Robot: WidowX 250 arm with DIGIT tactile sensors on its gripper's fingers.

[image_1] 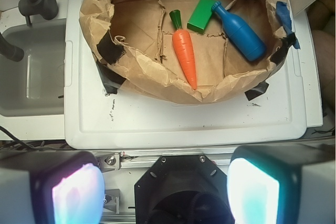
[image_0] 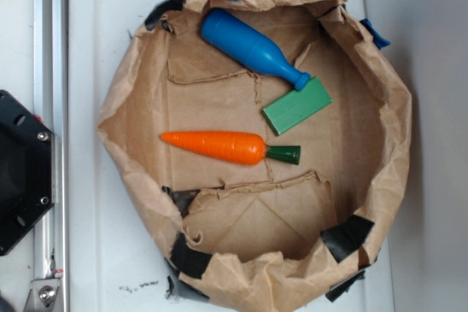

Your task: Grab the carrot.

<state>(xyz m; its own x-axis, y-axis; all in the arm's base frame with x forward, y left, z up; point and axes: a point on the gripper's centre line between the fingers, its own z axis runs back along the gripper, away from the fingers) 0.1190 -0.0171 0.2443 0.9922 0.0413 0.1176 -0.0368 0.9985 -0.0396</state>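
Observation:
The orange carrot (image_0: 216,145) with its dark green stem lies flat on the brown paper inside a crumpled paper bowl (image_0: 398,144), tip pointing left in the exterior view. In the wrist view the carrot (image_1: 185,55) lies far ahead with its tip toward the camera. My gripper (image_1: 165,190) is open, its two pads wide apart at the bottom of the wrist view with nothing between them. It hovers over the black robot base, well short of the bowl. The gripper does not show in the exterior view.
A blue bottle-shaped toy (image_0: 250,47) and a flat green block (image_0: 296,105) lie beside the carrot. The bowl sits on a white tray (image_1: 184,124). A grey sink basin (image_1: 31,77) is left of the tray. The black base mount (image_0: 22,173) sits at the left.

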